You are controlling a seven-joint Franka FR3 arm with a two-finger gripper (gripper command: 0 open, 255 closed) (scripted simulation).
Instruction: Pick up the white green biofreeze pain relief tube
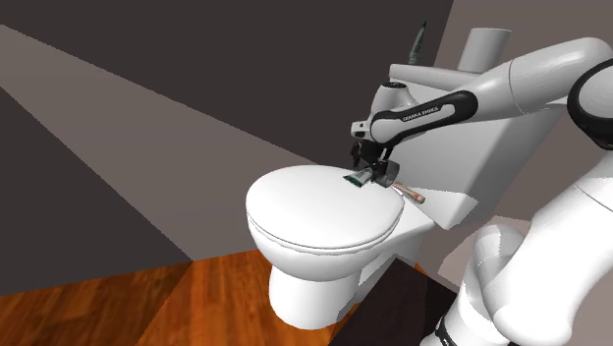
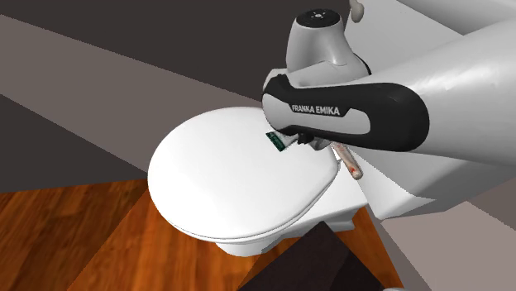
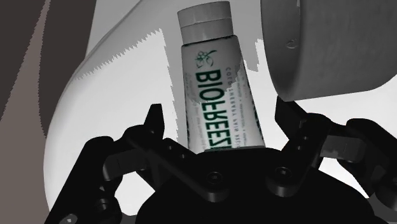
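- Straddling the tube is about where it's at: the black gripper [image 3: 219, 118] has its fingers [image 3: 158, 124] spread, one on each side of the tube body. There's a sliver of gap on both sides, so it's open and nothing's clasped yet.
- The Biofreeze tube [image 3: 213, 83] is white with green lettering. It lies on the closed toilet lid [image 1: 314, 211] toward the tank end, with its cap pointing away from the palm.
- My guess on handling: it's light, with a soft squeezy body that'll dent under pressure. The skin looks smooth, so it could slip, and the cap is probably the only stiff part.
- I'd take it across the middle of the body, right where the fingers are lined up. I wouldn't grab the round cap or the flat tail, and gentle pressure should be plenty.
- Heads up: a little pen-like stick [image 1: 413, 195] with a reddish tip sits on the ledge just behind the lid, near the gripper. It could get bumped.
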